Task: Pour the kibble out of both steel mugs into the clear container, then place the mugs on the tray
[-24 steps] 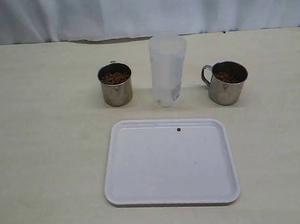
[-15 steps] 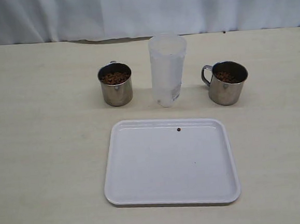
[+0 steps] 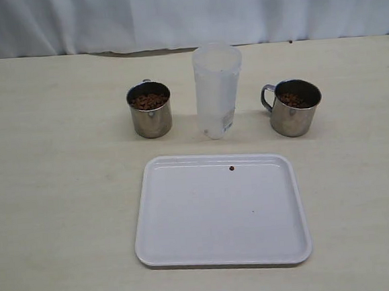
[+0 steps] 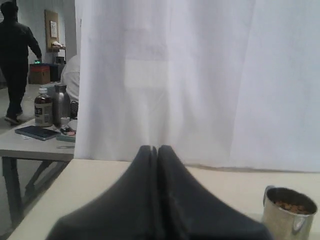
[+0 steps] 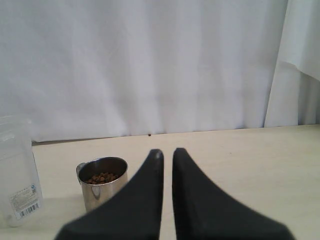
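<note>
Two steel mugs stand on the table, each holding brown kibble (image 3: 149,101): one (image 3: 151,114) left of the clear container (image 3: 218,91), the other (image 3: 294,110) to its right. The white tray (image 3: 221,231) lies in front of them, with one loose pellet (image 3: 231,168) near its far rim. Neither gripper shows in the exterior view. My left gripper (image 4: 157,148) is shut and empty, a mug (image 4: 289,215) off to one side. My right gripper (image 5: 167,152) is nearly closed, a thin slit between its fingers, holding nothing; the other mug (image 5: 102,187) and the container (image 5: 17,170) stand beyond it.
A white curtain (image 3: 184,15) hangs along the table's far edge. In the left wrist view, another table with bottles (image 4: 52,105) and a standing person (image 4: 17,55) lie beyond the table's end.
</note>
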`<action>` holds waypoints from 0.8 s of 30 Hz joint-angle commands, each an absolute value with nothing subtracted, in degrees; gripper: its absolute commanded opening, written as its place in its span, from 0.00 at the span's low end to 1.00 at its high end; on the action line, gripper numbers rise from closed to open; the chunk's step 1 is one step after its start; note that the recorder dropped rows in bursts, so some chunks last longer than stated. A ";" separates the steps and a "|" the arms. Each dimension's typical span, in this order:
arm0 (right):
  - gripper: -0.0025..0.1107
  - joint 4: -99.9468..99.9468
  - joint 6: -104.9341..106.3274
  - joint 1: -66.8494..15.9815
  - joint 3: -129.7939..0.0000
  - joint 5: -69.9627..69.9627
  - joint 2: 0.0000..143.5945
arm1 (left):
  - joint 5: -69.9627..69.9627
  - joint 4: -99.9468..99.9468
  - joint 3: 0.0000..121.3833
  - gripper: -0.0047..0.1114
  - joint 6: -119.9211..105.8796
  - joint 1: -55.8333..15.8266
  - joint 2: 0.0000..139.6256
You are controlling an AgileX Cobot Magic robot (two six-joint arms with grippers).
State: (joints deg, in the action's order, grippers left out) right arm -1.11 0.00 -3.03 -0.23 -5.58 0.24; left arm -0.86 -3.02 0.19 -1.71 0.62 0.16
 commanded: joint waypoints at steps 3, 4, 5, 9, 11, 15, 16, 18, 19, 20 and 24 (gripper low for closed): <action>0.07 -0.90 0.00 -2.66 0.00 -5.83 0.00 | -1.77 -11.25 0.00 0.04 3.29 0.59 0.00; 0.07 -0.90 0.00 -2.66 0.00 -5.83 0.00 | -2.40 -11.25 0.00 0.04 3.29 0.59 0.00; 0.07 -0.90 0.00 -2.66 0.00 -5.83 0.00 | -3.09 -11.25 0.00 0.04 3.29 0.59 0.00; 0.07 -0.90 0.00 -2.66 0.00 -5.83 0.00 | -8.90 -11.04 0.00 0.04 2.87 0.59 0.00; 0.07 -0.90 0.00 -2.66 0.00 -5.83 0.00 | -10.99 -11.04 0.00 0.04 3.11 0.59 0.00; 0.07 -0.90 0.00 -2.66 0.00 -5.83 0.00 | -16.91 -11.04 0.00 0.04 3.11 0.59 4.57; 0.07 -0.90 0.00 -2.66 0.00 -5.83 0.00 | -19.23 -11.04 0.00 0.04 3.11 0.59 7.23; 0.07 -0.90 0.00 -2.66 0.00 -5.83 0.00 | -23.93 -10.92 0.00 0.04 3.25 0.59 13.26; 0.07 -0.90 0.00 -2.66 0.00 -5.83 0.00 | -26.81 -10.00 0.00 0.04 3.38 0.59 17.27; 0.07 -0.90 0.00 -2.66 0.00 -5.83 0.00 | -29.71 -8.16 0.00 0.04 3.67 0.59 21.77; 0.07 -0.90 0.00 -2.66 0.00 -5.83 0.00 | -41.58 0.77 0.90 0.04 4.69 0.59 42.24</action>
State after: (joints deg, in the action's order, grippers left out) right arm -1.11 0.00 -3.03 -0.23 -5.58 0.24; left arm -33.39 -5.14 0.19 3.99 0.62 29.83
